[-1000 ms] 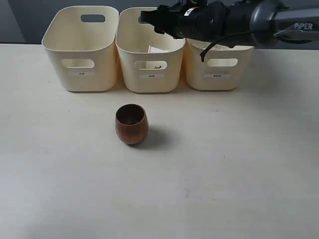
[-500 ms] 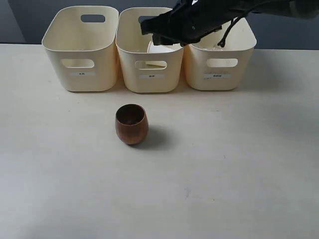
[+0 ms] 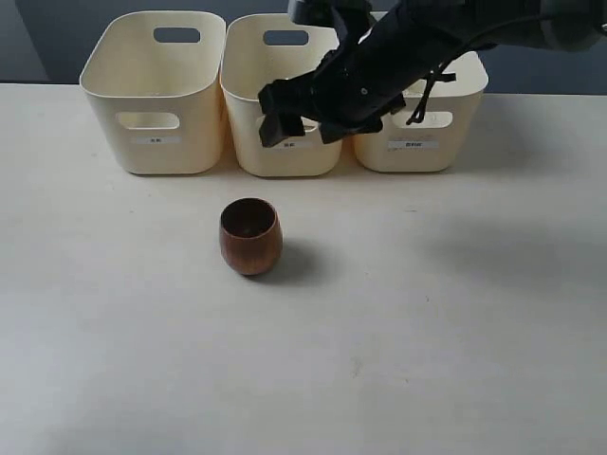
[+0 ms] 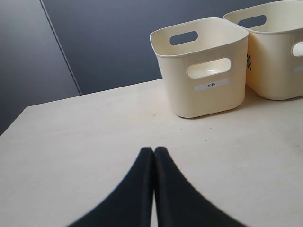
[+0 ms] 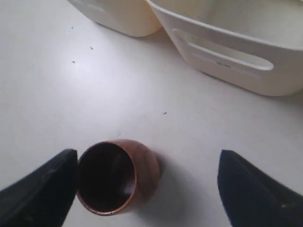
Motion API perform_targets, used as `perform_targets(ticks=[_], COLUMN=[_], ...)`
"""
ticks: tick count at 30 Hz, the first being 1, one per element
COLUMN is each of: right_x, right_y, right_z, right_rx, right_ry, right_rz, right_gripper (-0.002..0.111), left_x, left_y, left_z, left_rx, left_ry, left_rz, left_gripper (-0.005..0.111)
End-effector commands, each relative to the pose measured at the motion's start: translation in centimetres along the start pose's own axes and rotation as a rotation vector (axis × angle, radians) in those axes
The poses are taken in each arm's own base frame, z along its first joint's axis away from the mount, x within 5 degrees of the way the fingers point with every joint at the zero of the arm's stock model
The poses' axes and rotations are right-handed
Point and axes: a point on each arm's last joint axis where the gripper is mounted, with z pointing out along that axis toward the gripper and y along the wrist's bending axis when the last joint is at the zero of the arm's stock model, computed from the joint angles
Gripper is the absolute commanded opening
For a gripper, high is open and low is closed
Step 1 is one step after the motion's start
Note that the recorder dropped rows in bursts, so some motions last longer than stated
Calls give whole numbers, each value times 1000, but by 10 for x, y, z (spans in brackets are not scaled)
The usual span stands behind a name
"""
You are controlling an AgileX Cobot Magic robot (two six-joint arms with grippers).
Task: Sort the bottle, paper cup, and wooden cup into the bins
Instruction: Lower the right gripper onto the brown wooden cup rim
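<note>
The wooden cup (image 3: 250, 237) stands upright on the table in front of the bins, mouth up. My right gripper (image 3: 303, 126) hangs open in the air before the middle bin (image 3: 285, 156), behind and above the cup. In the right wrist view the wooden cup (image 5: 118, 176) lies below the open gripper (image 5: 147, 158), near one finger (image 5: 45, 191). My left gripper (image 4: 154, 150) is shut on nothing, held up over bare table, and is out of the exterior view. The left bin (image 3: 156, 90) and right bin (image 3: 417, 142) flank the middle one. Neither the bottle nor the paper cup shows.
The three bins stand in a row along the back of the table, with a dark wall behind. The right arm (image 3: 427, 38) crosses over the middle and right bins and hides their insides. In the left wrist view the left bin (image 4: 203, 94) stands ahead.
The right arm has come down and forward from over the middle bin to in front of it, toward the wooden cup. A white thing seen in the middle bin earlier is now hidden.
</note>
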Motion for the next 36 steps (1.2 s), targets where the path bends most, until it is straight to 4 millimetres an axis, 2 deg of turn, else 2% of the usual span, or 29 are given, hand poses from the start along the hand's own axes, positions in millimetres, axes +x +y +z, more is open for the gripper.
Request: perform_targets(ticks=[1,6,11,15,23,36], right_x=[2,6,14,19,28,29], right_y=[2,12,36,42,33,28], right_z=[-2,2,19,34,54,58], right_rx=[-34,-58,-84,-73,-37,2], right_ry=[25,51,72,76,133,134], right_rz=[19,5,-82,-111,-77,-87], right_gripper=[77,77,77,77,77,77], left_x=[0,0,0,0,0,0], left_y=[0,0,0,0,0,0], left_z=[0,0,0,0,0,0], left_rx=[2,2,2,2,2,2], left_ry=[-10,-10,-10,-10,-10,-10], left_rz=[-1,-1,-1,-1,-1,-1], left_gripper=[0,0,0,0,0,0])
